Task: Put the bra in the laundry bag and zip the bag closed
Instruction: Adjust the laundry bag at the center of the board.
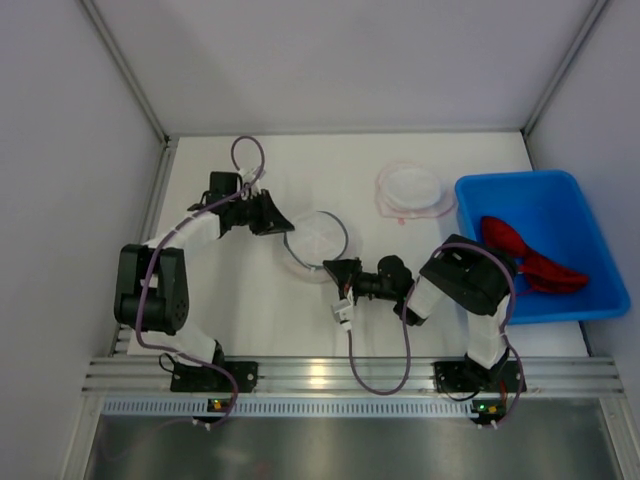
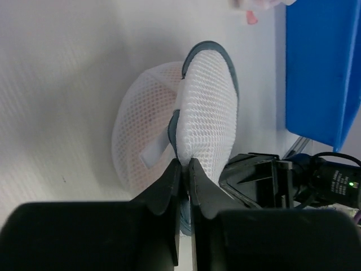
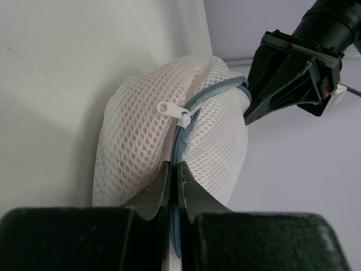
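Top external view: a round white mesh laundry bag (image 1: 318, 240) is sitting on the white table (image 1: 250, 300), with a robot arm reaching in at each side of it. To the right of the bag, a blue bin (image 1: 470, 190) is holding a red garment (image 1: 530, 258), which I take to be the bra. Beyond the bag, a pink-edged mesh pouch (image 1: 410, 188) is lying apart from it. A faint pinkish tint is showing through the bag's mesh, and I cannot tell whether anything is inside.

Left wrist view: the left gripper (image 2: 184, 165) is pinching the bag's grey-blue rim, its fingers drawn together on the mesh.

Right wrist view: the right gripper (image 3: 174, 167) is clamping the zipper band (image 3: 178, 148) on the bag's opposite side, fingers fully together. The small white zipper pull (image 3: 181, 117) is sitting just beyond its fingertips, untouched.

To my eye, the arms are steadying the bag by its rim and working on the zipper. I cannot tell whether the track is open or shut. The next move, as I judge it, is calling for one gripper to hold the band taut while the other lets go, takes the tiny pull and draws it along the track. A slack band is likely to snag the slider.
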